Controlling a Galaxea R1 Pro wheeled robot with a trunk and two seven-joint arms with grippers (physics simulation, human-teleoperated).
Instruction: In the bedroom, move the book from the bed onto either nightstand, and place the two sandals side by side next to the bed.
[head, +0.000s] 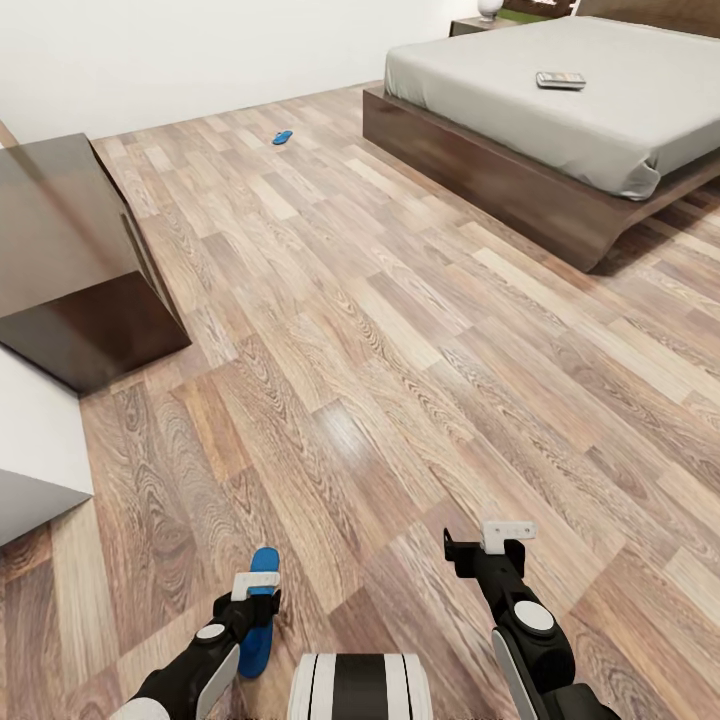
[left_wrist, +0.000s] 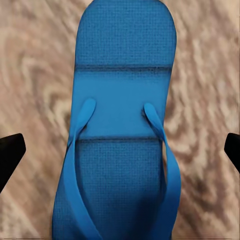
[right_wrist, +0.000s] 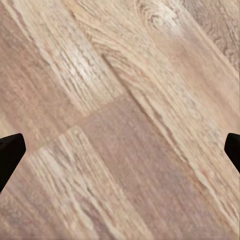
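One bed (head: 560, 110) lies far right with the book (head: 560, 80) on its mattress; a nightstand (head: 470, 25) stands beyond. Two sandals lie well apart: near sandal (head: 262, 610) under the left gripper (head: 255, 588), far sandal (head: 283, 137) left of the bed. Both the left and the right gripper (head: 490, 545) are spread wide, holding nothing

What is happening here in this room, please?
A two-armed robot stands on the wood floor of a bedroom. Its left claw is open above a blue sandal lying at its base, the fingers on either side and not gripping. The right claw is open over bare floor. The second sandal lies far off near the wall. The book is on the bed.
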